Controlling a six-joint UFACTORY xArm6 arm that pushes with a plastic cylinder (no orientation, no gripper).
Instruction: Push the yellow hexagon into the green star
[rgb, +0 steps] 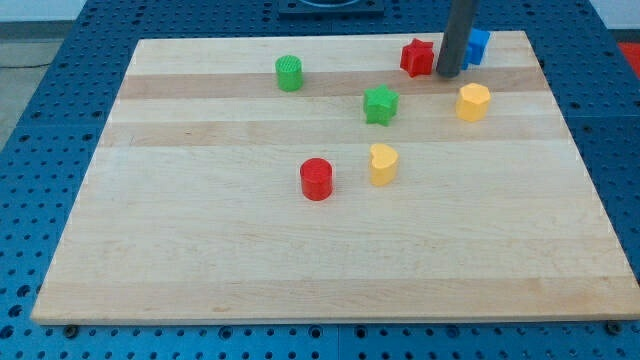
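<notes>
The yellow hexagon (473, 101) lies on the wooden board at the view's upper right. The green star (380, 104) lies to its left, about a block's width of bare board and more between them. My tip (448, 73) is down on the board above and a little left of the yellow hexagon, apart from it. It stands between the red star (417, 57) on its left and the blue block (477, 46) on its right, which the rod partly hides.
A green cylinder (289, 72) sits at the upper middle-left. A red cylinder (316, 179) and a yellow heart-shaped block (383, 164) sit near the board's middle. The board's (200, 250) top edge runs just above the red star and blue block.
</notes>
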